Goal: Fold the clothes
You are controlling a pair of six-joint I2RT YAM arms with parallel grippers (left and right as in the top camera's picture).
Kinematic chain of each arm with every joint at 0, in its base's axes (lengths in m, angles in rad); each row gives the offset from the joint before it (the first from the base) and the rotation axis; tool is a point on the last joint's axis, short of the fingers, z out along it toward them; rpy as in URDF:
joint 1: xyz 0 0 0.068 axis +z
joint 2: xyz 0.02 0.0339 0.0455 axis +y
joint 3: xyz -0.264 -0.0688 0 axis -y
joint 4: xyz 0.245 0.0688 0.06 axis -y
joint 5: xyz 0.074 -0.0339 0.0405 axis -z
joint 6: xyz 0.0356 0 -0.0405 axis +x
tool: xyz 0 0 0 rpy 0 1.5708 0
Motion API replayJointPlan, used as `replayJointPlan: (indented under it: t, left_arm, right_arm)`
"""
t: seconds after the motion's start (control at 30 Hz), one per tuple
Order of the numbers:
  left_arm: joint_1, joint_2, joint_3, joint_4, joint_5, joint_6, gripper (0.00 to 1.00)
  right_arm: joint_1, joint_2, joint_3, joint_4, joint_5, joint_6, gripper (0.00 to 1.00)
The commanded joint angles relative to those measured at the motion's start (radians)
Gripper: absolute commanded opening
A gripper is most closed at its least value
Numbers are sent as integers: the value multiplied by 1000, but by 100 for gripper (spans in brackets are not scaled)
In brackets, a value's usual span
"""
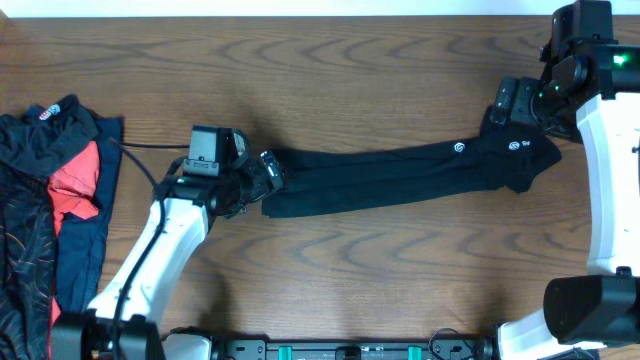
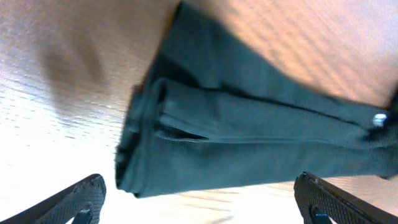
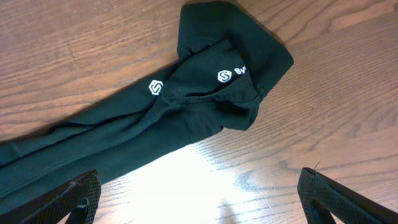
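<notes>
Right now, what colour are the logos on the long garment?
White; logos on the black garment show best in the right wrist view.

Black garment (image 3: 205, 112): we see two white hexagon logo marks, first (image 3: 155, 88) on narrow stretch, second (image 3: 224, 76) near bunched end. White lettering (image 3: 241, 71) starts beside second mark and a fold cuts it off; we cannot read word. Pile of clothes (image 1: 30, 200): white-red patch (image 1: 45, 112), illegible.
</notes>
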State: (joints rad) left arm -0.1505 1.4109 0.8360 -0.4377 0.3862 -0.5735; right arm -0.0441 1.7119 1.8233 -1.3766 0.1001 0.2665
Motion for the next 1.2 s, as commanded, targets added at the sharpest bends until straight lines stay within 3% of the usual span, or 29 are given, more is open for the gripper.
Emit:
replayJointPlan:
  t: [0.0,0.23,1.0,1.1,1.17]
  left_arm:
    - [14,71,-10,-2,-51,42,98]
    - [87,230,-10,13,-45,28,98]
    - [111,385,-10,180,576,124,99]
    - [111,385,-10,208,605,98,79]
    - [111,385,-10,215,605,97,76]
  right_arm:
    - [21,1,2,-12,-4,-13,99]
    - [26,1,2,-23,-3,-13,99]
    - [26,1,2,-18,-4,-12,99]
    - [26,1,2,-19,-4,-12,99]
    - [26,1,2,-19,-4,-12,99]
